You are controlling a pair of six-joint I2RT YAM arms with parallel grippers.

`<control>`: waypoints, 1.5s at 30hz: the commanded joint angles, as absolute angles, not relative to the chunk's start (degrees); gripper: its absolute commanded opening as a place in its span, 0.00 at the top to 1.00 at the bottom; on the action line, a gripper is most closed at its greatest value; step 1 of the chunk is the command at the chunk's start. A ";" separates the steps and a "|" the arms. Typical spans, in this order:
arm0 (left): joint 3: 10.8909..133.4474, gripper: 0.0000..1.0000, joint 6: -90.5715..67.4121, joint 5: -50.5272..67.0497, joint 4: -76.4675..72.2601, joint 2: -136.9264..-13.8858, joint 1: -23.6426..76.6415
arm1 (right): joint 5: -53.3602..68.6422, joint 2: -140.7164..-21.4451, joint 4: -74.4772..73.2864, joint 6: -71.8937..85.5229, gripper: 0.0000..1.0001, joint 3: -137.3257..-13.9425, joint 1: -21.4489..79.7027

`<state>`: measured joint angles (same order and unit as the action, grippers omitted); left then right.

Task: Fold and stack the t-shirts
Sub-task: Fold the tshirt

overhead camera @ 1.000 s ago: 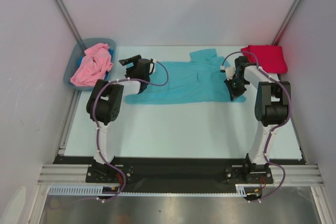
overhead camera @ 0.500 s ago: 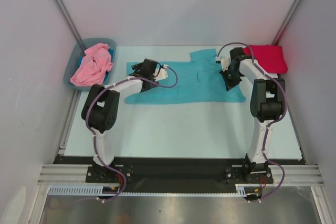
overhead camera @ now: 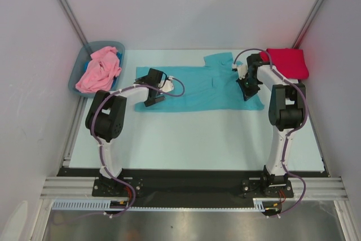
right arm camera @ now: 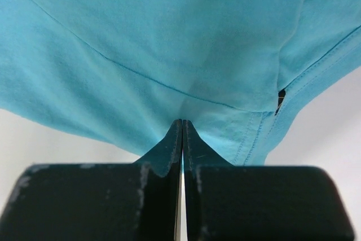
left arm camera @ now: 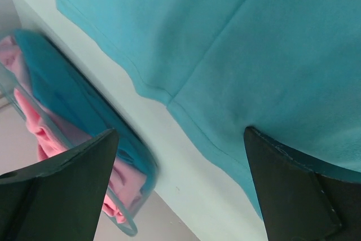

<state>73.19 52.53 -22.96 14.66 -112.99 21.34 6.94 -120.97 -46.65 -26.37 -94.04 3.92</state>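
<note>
A teal t-shirt [overhead camera: 203, 88] lies spread flat across the table's far half. My left gripper [overhead camera: 151, 97] hovers over its left end, jaws wide open and empty. In the left wrist view the left gripper [left arm camera: 179, 134] frames the teal t-shirt's hem [left arm camera: 254, 55] and bare table. At the shirt's right end, my right gripper [overhead camera: 248, 87] is shut. The right gripper [right arm camera: 181, 122] holds nothing at its tips. A crimson t-shirt [overhead camera: 287, 63] lies folded at the far right. A pink t-shirt [overhead camera: 98, 70] is heaped in the bin.
The grey-blue bin [overhead camera: 79, 70] stands at the far left edge of the table, also seen as the bin [left arm camera: 84, 119] beside the left finger. White walls and metal posts close in the back and sides. Pale table surface [overhead camera: 192, 139] stretches toward the arm bases.
My left gripper has moved lower and nearer over the teal shirt's left end. My right gripper moved slightly farther back over the shirt's right end, staying shut.
</note>
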 commanded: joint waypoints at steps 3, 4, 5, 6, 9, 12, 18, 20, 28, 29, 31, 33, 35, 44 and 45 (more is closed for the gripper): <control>67.59 0.00 55.02 -23.56 10.81 -112.85 20.48 | 6.59 -120.32 -46.58 -26.28 1.00 -93.08 3.25; 66.89 0.00 55.28 -23.21 10.81 -112.50 20.39 | 6.68 -120.32 -46.58 -26.11 1.00 -92.99 2.99; 66.71 0.00 55.28 -22.94 11.07 -112.41 20.30 | 6.77 -120.58 -46.67 -26.19 1.00 -92.99 2.90; 66.36 0.00 55.46 -22.77 11.07 -112.33 20.22 | 6.85 -120.59 -46.93 -26.28 1.00 -92.99 2.81; 65.92 0.00 56.07 -21.89 12.13 -111.97 20.13 | 7.29 -121.29 -47.72 -26.98 1.00 -92.81 2.73; 65.65 0.00 56.51 -20.39 13.71 -111.10 20.13 | 7.47 -122.16 -49.39 -28.03 1.00 -92.81 2.73; 64.16 0.00 58.27 -18.90 15.64 -110.13 20.04 | 7.74 -122.61 -51.24 -29.44 1.00 -91.50 2.28; 63.64 0.00 58.80 -18.55 15.99 -109.86 19.95 | 7.73 -122.52 -51.85 -29.97 1.00 -90.88 2.11; 62.14 0.00 60.91 -16.88 18.10 -108.46 18.99 | 7.21 -121.82 -53.70 -31.73 1.00 -88.59 0.53; 61.96 0.00 61.08 -16.88 18.19 -108.28 18.98 | 7.12 -121.47 -53.96 -32.16 1.00 -88.16 0.44; 61.53 0.00 61.70 -16.87 18.28 -108.19 18.63 | 6.68 -121.12 -54.40 -32.78 1.00 -87.28 0.44; 61.17 0.00 62.22 -16.96 18.28 -108.02 18.37 | 6.16 -120.24 -54.84 -33.66 1.00 -86.58 0.35; 61.08 0.00 62.31 -17.05 18.28 -108.19 18.02 | 5.63 -119.80 -55.19 -34.19 1.00 -85.78 -1.23; 59.94 0.00 63.19 -16.17 18.81 -107.84 17.58 | 4.57 -119.62 -56.60 -35.51 1.00 -85.52 -3.08; 59.68 0.00 63.72 -16.00 19.07 -107.58 17.58 | 4.57 -119.53 -56.60 -35.59 1.00 -85.52 -3.08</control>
<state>63.18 63.07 -19.03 10.39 -107.37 19.16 9.58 -118.91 -49.80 -33.36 -88.09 -1.41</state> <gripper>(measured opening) 0.996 0.009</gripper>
